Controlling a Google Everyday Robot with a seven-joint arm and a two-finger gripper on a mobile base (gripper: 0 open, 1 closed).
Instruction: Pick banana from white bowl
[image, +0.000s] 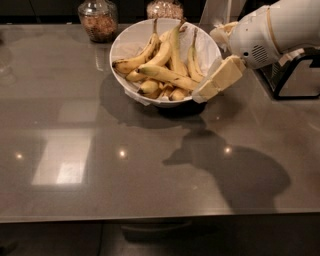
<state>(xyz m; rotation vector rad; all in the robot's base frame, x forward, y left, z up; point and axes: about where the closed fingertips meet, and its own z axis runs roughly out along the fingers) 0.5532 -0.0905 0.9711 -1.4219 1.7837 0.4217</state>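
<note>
Spread wide, the gripper (207, 65) sits at the right rim of the white bowl (125, 42). One blocky cream finger (220, 80) slants down-left against the bowl's edge, and the other is up near the top rim. Behind them the rounded white wrist reaches in from the right. The banana (167, 75), long, nearly straight and dark at its pointed tip, lies across the heap of other bananas (150, 50) inside the bowl, on crumpled white paper. Beneath is a glossy grey table (150, 175) with light spots. Two glass jars (98, 20) of brown contents stand behind.
</note>
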